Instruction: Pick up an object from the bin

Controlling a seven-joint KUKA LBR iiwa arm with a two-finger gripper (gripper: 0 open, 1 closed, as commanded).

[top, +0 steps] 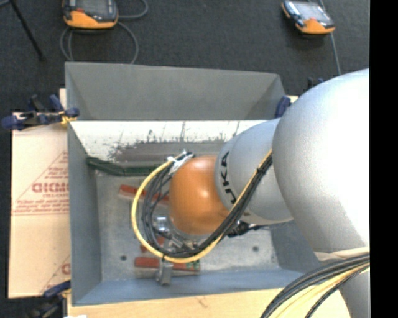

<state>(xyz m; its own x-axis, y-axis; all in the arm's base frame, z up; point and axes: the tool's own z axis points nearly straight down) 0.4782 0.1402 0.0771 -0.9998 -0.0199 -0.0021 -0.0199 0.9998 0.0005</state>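
1. White and bulky, my upper arm (pixel 323 155) takes up the right side nearest the lens and reaches left into the grey metal bin (pixel 84 217).
2. An orange cover (pixel 196 195) sits on my wrist, with a loop of black and yellow cables (pixel 140 211) round its left side.
3. Below it my fingers (pixel 165 272) are down at the bin's floor by the near wall. Whether they are released or clenched I cannot tell.
4. They are at a flat red piece (pixel 147 262) with a green bit (pixel 189 267) to its right. I cannot tell if they touch it.
5. A red stick (pixel 127 189) lies farther back on the left, and a long dark green thing (pixel 112 166) lies along the foot of the scuffed back wall.
6. Around the bin is dark carpet (pixel 186 37), where an orange-and-black device (pixel 90 12) lies at the far left and a second device (pixel 308 15) at the far right, each with a cord.
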